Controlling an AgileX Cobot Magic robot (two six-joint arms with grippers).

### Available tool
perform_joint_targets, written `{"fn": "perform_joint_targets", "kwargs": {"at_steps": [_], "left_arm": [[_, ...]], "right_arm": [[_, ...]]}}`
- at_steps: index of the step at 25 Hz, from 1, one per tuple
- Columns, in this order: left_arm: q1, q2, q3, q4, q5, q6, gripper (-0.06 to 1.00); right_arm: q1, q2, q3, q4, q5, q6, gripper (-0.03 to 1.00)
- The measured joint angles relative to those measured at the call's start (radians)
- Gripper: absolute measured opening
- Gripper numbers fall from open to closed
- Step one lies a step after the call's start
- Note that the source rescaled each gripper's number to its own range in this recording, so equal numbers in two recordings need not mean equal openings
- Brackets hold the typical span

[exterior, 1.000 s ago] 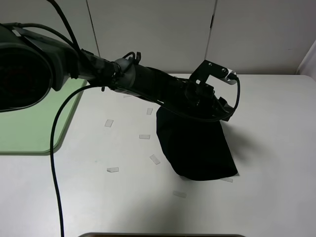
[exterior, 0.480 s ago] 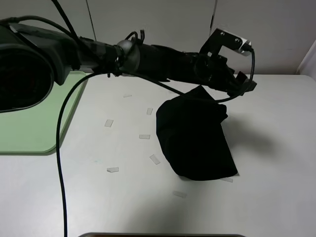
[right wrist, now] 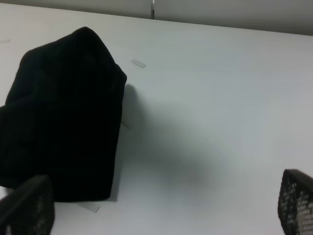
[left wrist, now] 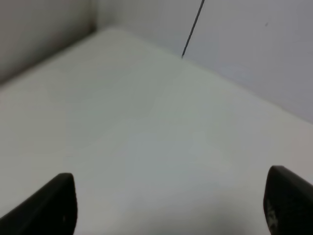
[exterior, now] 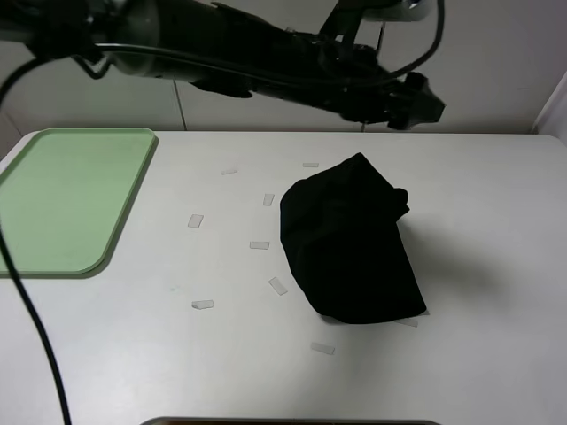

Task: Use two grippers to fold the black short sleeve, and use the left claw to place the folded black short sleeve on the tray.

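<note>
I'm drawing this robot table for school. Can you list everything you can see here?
shirt: one, black, folded, on the table a little right of the middle.
tray: one, pale green, left end of the table.
strips: about nine, clear, scattered around the shirt.
table: one, white, under everything.
wall: pale panels, behind the table.
left arm: one, black, stretched across the back, raised over the table.
left gripper: one, black, open, holding nothing.
right gripper: one, black, open, holding nothing, raised away from the shirt.
</note>
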Motion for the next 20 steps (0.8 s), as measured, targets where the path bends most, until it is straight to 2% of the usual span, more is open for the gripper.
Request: {"fn": "perform_joint_targets", "kwargs": {"at_steps": [4, 8, 14, 20], "left_arm": [[0.044, -0.124, 0.245, 0.010, -0.001, -0.049, 0.77], [0.073, -0.173, 0.395, -0.028, 0.006, -0.052, 0.77], [0.075, -0.175, 0.485, -0.137, 0.020, -0.029, 0.77], [0.075, -0.111, 0.490, -0.226, 0.031, -0.009, 0.77]], "right_arm": [[0.000, 0.000, 0.000, 0.000, 0.000, 0.000, 1.00], [0.000, 0.000, 0.000, 0.000, 0.000, 0.000, 1.00], [0.000, 0.000, 0.000, 0.000, 0.000, 0.000, 1.00], [0.000, 0.000, 0.000, 0.000, 0.000, 0.000, 1.00]]}}
